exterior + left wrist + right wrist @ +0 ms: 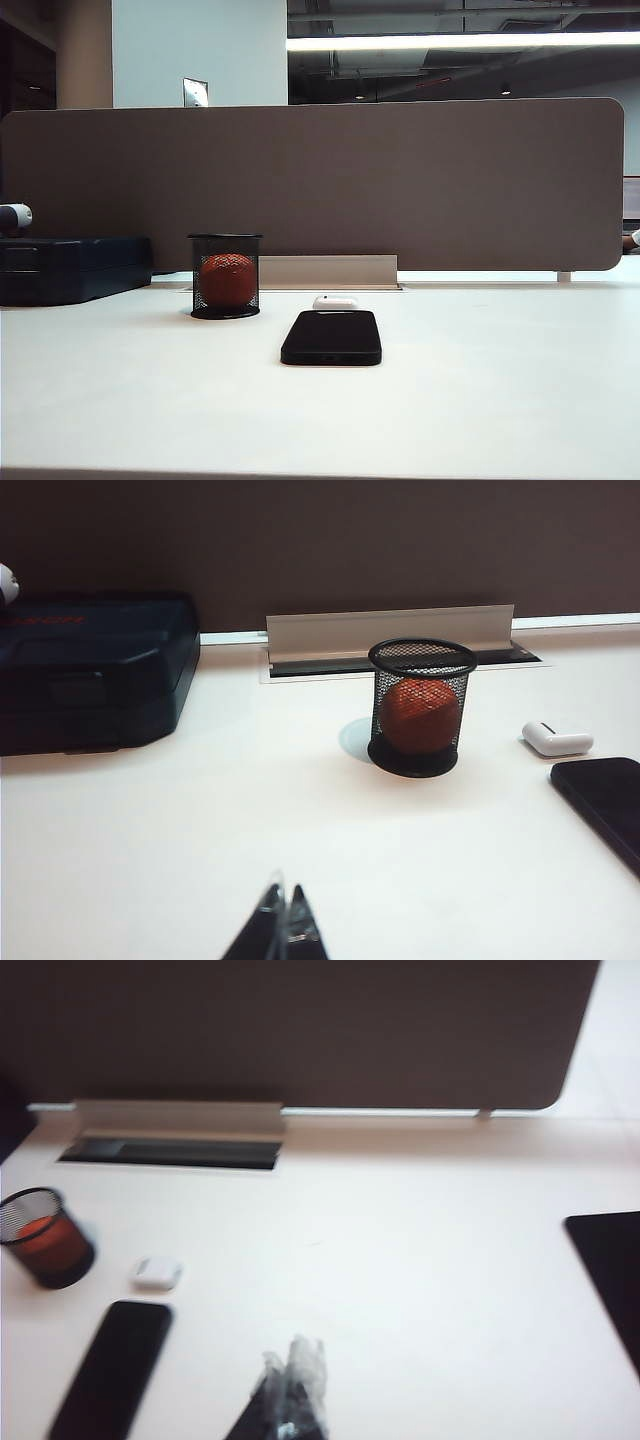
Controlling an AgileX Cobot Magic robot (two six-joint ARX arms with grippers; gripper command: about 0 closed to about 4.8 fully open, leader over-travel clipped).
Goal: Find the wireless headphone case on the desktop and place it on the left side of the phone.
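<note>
Headphone case sits just behind phone, untouched. My left gripper & right gripper: jaws together, both well short of phone. Should open right, descend square over case.

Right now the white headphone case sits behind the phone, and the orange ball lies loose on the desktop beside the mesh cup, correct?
Not quite. The orange ball sits inside the black mesh cup, not loose beside it; the left wrist view shows this. The headphone case does sit on the desktop behind the phone.
</note>
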